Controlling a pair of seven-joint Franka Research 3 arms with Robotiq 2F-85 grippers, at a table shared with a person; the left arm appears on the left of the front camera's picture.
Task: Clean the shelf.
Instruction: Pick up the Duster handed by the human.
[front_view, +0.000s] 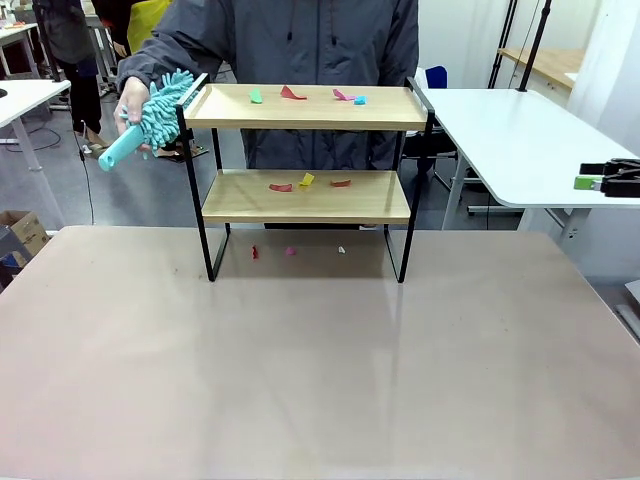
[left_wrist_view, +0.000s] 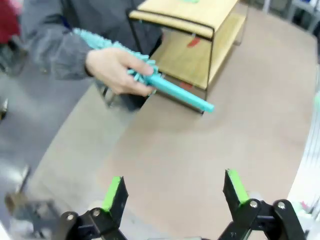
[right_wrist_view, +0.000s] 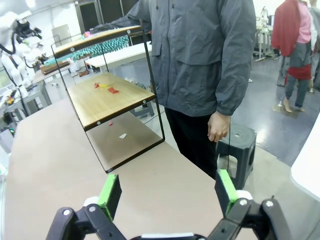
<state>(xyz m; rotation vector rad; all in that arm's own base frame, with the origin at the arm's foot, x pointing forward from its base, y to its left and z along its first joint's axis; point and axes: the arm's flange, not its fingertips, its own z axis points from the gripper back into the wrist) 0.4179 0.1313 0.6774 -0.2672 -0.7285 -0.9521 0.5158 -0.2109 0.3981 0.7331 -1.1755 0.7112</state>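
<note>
The shelf (front_view: 300, 205) stands on the far half of a large beige table (front_view: 320, 370), near the middle, with its long side facing the robot. It has two light wooden boards in a thin black frame with four legs. In the right wrist view the shelf (right_wrist_view: 107, 102) is seen from one end, and in the left wrist view (left_wrist_view: 200, 15) from the other.

A person in a grey jacket (front_view: 300, 40) stands just behind it at the far side. One hand (front_view: 132, 105) holds a teal chenille duster (front_view: 160, 110) at the end of the top board on the robot's left, with its turquoise handle pointing down and away from the shelf. Whether the fluffy head touches the frame is hard to tell. The person's other hand (right_wrist_view: 218, 127) hangs at the side.

The left gripper (left_wrist_view: 174, 180) hovers over bare table short of the shelf, its green-padded fingers wide apart with nothing between them. The right gripper (right_wrist_view: 168, 179) is likewise spread and holds nothing.

Small scraps lie about:
- On the top board are a green scrap (front_view: 256, 96), a red one (front_view: 292, 93), a pink one (front_view: 341, 96) and a blue one (front_view: 360, 100).
- On the lower board a yellow scrap (front_view: 307, 180) lies between two red scraps (front_view: 281, 187).
- On the table under the shelf are a red bit (front_view: 254, 252), a pink bit (front_view: 290, 251) and a white bit (front_view: 341, 250).
</note>
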